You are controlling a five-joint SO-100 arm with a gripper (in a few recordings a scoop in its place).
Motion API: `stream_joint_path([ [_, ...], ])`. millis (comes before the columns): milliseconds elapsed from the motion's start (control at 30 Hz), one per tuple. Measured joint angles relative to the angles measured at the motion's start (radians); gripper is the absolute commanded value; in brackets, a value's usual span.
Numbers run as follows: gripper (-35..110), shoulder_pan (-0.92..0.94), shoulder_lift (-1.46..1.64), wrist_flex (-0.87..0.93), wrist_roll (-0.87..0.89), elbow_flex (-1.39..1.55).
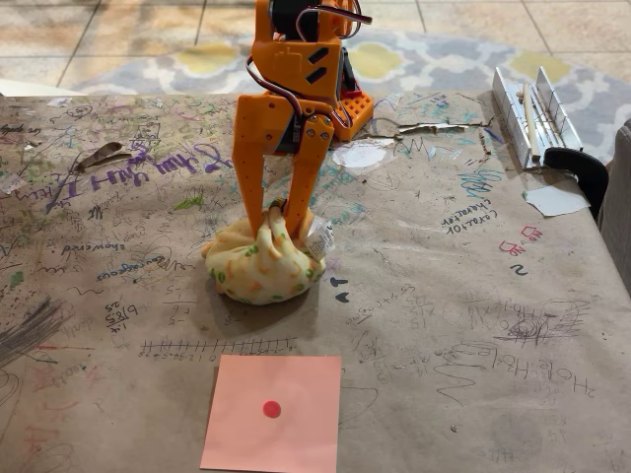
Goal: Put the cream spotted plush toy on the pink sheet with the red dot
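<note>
Table [473,325]: brown paper covering, scribbled over with pen marks, taking up most of the fixed view. It serves as the work surface and bears every item noted below.

Arm [296,69]: orange, reaching down from its base at the far edge of the table. It stands nearly vertical over the plush, which suits a pinch from above.

Sheet [296,384]: pink, flat, with the red dot [271,408] at its centre. It lies at the near edge of the table, in front of the plush and apart from it, with bare table between. Nothing rests on it, so the placing is judged not yet done.

Plush [261,268]: cream with orange and green spots, sitting on the table about midway between the arm's base and the sheet. Its top is gathered into a peak, consistent with fabric pulled together by a grip.

Gripper [278,219]: fingers closed on the bunched top of the plush. The hold is on loose fabric rather than the body; I judge it adequate for a lift, though a soft fold could slip.

White scraps [360,155]: near the base, no part in the task.
</note>
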Motion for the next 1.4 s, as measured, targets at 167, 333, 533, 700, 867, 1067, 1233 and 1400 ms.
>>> stream_joint_path([
  [167, 0, 0.005, 0.150, -0.078, 0.202, 0.021],
  [333, 0, 0.052, 0.448, -0.261, 0.552, 0.023],
  [533, 0, 0.133, 0.739, -0.554, 0.833, 0.020],
  [700, 0, 0.135, 0.795, -0.742, 0.893, -0.132],
  [867, 0, 0.127, 0.816, -0.723, 0.894, -0.387],
  [1067, 0, 0.094, 0.827, -0.423, 0.910, -0.807],
  [1233, 0, 0.066, 0.830, -0.275, 0.907, -1.020],
  [1400, 0, 0.055, 0.830, -0.095, 0.667, -1.170],
])
